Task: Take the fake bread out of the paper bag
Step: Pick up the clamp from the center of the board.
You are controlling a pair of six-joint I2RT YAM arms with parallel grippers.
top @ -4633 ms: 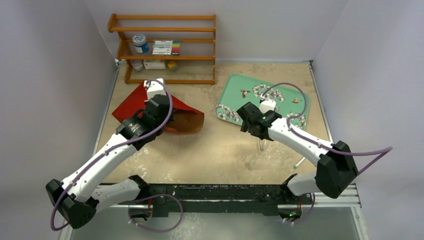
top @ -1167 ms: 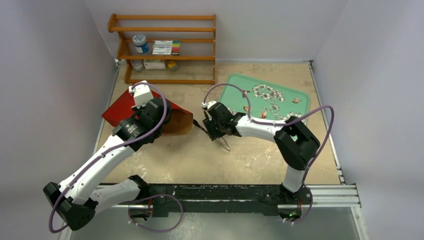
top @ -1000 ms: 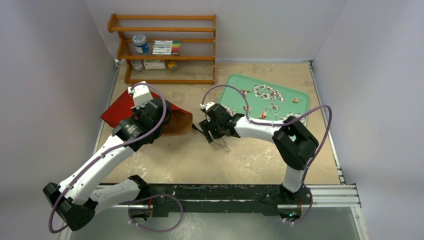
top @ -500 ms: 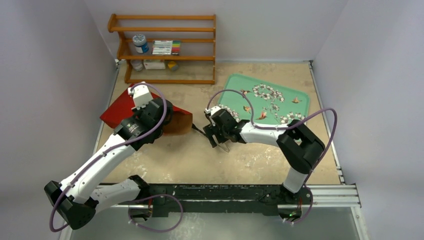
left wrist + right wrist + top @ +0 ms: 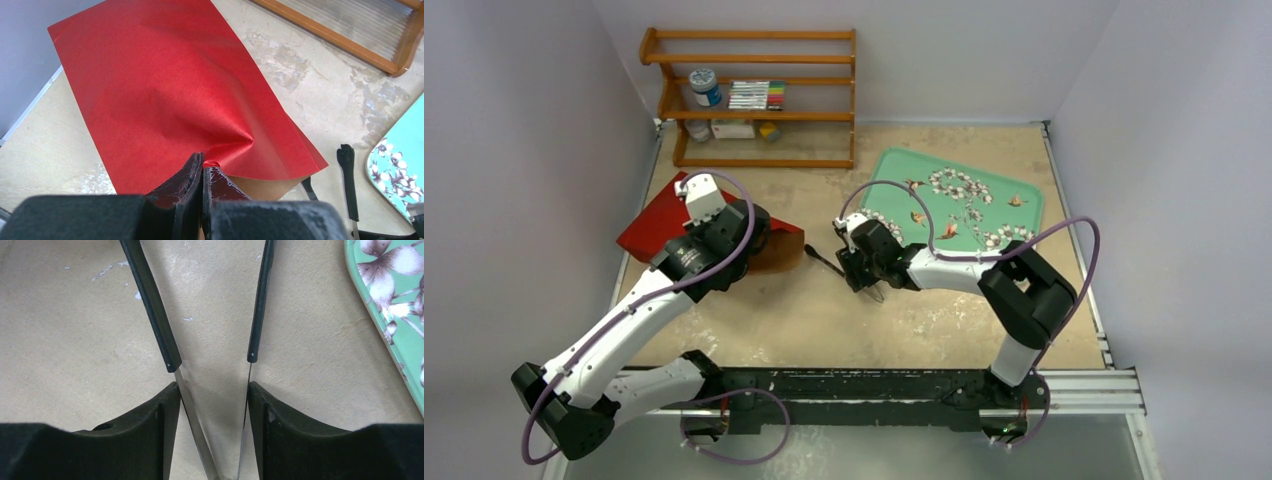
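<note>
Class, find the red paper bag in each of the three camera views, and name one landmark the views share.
Top external: the paper bag lies left of centre, partly under the left arm.
Left wrist: the bag fills the upper middle; the left gripper pinches its near rim.
Right wrist: not in it.
Shared landmark: the green flowered tray, on the right side in all three.

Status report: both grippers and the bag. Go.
Left gripper shut on paper bag top layer at the mouth. Right gripper holding tongs, tips outside the bag. No bread visible.
</note>
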